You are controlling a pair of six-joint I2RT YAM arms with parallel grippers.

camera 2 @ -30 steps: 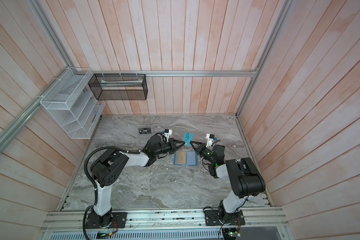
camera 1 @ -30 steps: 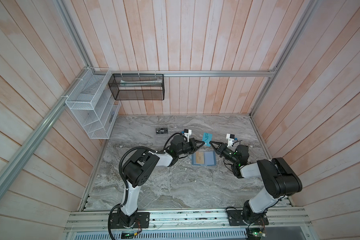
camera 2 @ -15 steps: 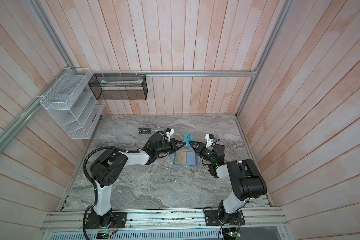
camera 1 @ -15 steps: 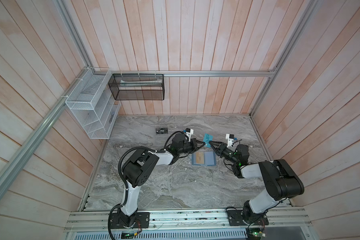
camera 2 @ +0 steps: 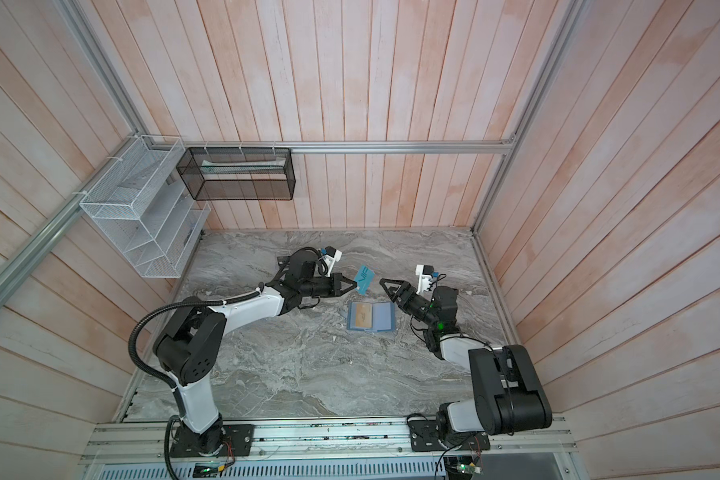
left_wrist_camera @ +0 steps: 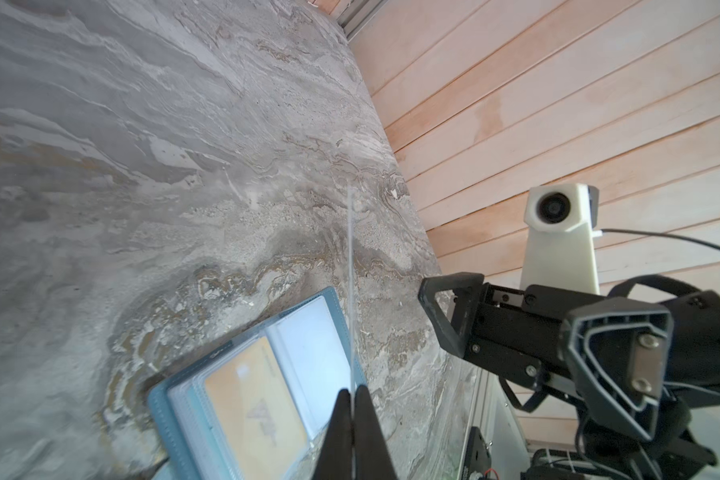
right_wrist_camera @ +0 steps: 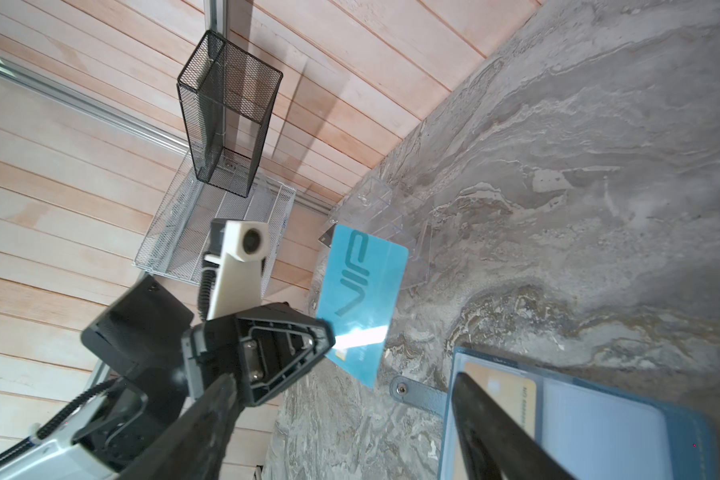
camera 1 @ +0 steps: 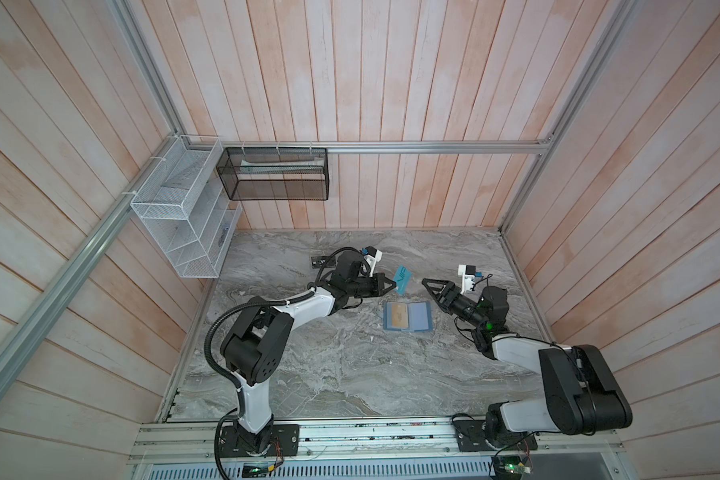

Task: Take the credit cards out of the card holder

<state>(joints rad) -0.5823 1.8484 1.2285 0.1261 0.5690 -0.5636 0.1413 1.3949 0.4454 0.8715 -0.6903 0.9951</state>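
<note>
The right gripper (camera 1: pixel 431 291) has withdrawn, jaws wide; left gripper (camera 1: pixel 393 286) pinches teal card (camera 1: pixel 403 281) near card holder (camera 1: pixel 418 316). Advise laying it flat alongside.

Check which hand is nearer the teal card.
Left. The left hand is shut on the teal card, holding it off the table. The right hand is open and apart from it, with a clear gap between.

teal card (camera 1: pixel 403 281) | slate-blue card holder (camera 1: pixel 419 315) | gold card (camera 1: pixel 399 321) | grey veined tabletop (camera 1: pixel 329 365)
</note>
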